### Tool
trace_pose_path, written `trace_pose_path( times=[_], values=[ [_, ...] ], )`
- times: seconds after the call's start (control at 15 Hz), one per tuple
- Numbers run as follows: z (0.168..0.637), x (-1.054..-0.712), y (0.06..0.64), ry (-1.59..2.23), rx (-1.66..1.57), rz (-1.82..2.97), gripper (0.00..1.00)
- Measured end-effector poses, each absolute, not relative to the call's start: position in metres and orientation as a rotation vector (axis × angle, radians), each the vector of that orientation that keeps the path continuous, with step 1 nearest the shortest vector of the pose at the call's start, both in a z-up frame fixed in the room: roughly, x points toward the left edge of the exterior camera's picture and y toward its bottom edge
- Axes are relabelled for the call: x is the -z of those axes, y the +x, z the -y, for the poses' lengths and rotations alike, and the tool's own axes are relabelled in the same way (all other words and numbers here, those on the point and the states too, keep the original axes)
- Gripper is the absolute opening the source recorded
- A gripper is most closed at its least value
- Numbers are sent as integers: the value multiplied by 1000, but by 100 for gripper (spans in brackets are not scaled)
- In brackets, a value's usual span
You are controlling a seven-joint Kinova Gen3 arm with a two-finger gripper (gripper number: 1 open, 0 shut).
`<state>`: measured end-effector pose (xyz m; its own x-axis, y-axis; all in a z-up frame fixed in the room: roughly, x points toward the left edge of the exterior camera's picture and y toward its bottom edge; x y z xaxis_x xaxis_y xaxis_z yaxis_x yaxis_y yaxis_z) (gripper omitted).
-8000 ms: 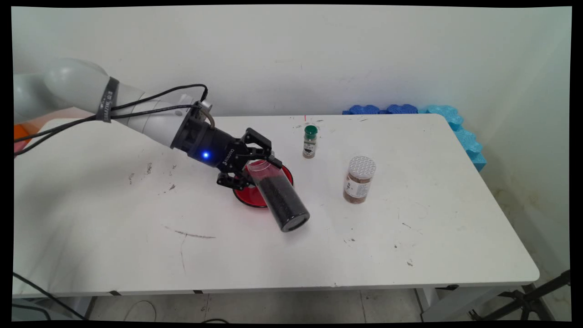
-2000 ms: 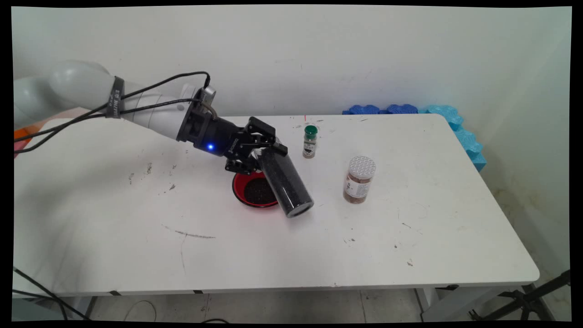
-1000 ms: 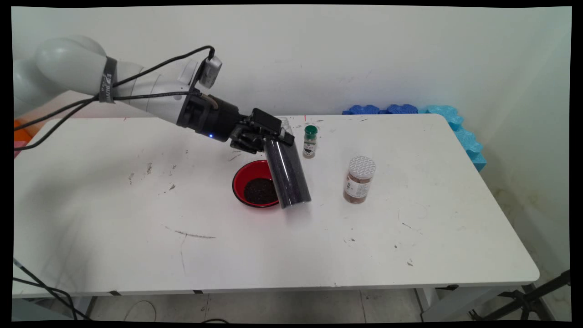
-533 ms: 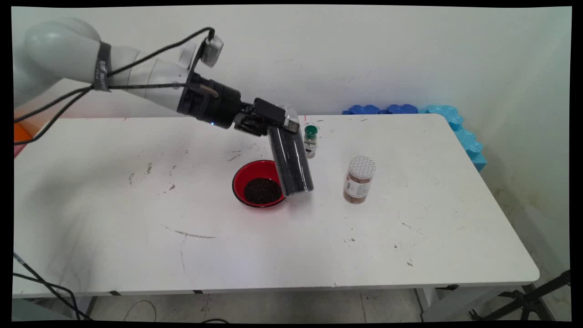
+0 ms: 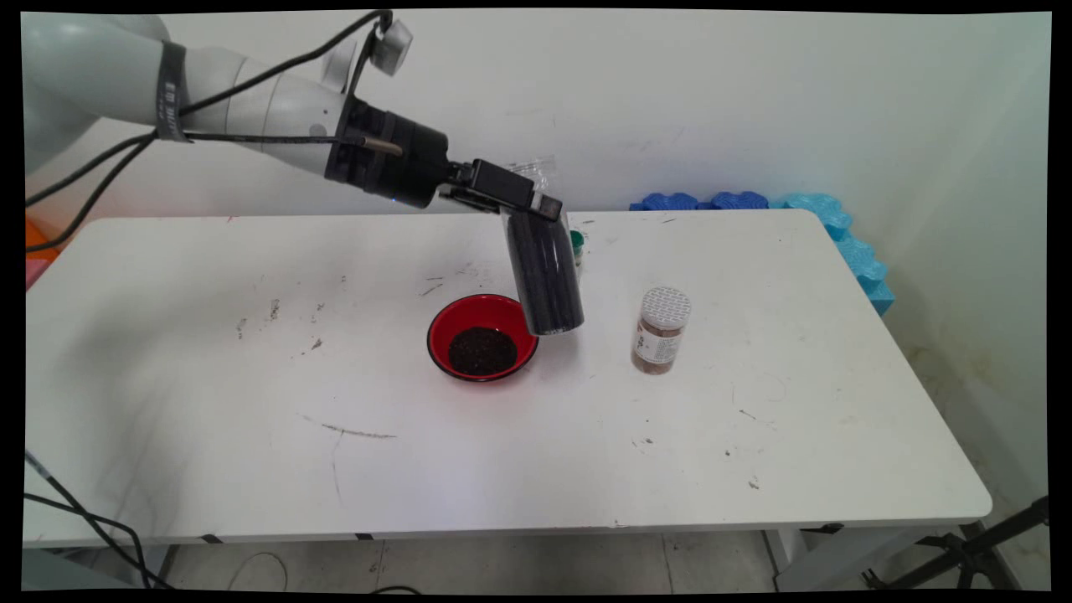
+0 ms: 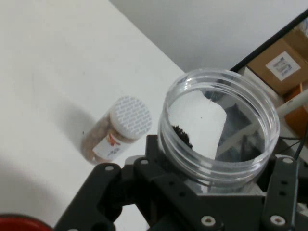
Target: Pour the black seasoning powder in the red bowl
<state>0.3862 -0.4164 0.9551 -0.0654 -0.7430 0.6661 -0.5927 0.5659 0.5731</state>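
Two black fingers of the gripper [image 5: 521,199] are clamped on the neck of a clear jar [image 5: 544,272] holding dark granules, with the jar suspended above the white table [image 5: 754,435]. The jar hangs nearly upright, its open mouth uppermost at the gripper and its closed base lowest. In the hand view the jar's open rim [image 6: 219,122] fills the space between the fingers, and only a few dark grains show on its inner wall.

Below the gripper and slightly toward the arm's side sits a red bowl [image 5: 444,322] containing a heap of dark granules [image 5: 481,350]; the jar's base appears just beside the bowl's rim, though contact cannot be judged. Behind the jar, a small green-capped bottle [image 5: 578,243] is almost wholly hidden; only part of its cap shows. Beyond the jar, away from the arm, stands a white-lidded jar of brown contents [image 5: 662,329], well apart from the gripper. Blue foam [image 5: 829,213] lies at the table's far corner.
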Motion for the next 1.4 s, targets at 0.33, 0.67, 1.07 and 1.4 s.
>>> trace_pose_path(
  times=[0.33, 0.67, 1.07, 1.4],
  values=[
    [408, -973, 375, 918, 47, 1820, 0],
    [397, -979, 369, 778, -54, 1885, 0],
    [387, -983, 363, 649, -154, 1932, 0],
    [380, -982, 360, 570, -203, 1954, 0]
  ],
)
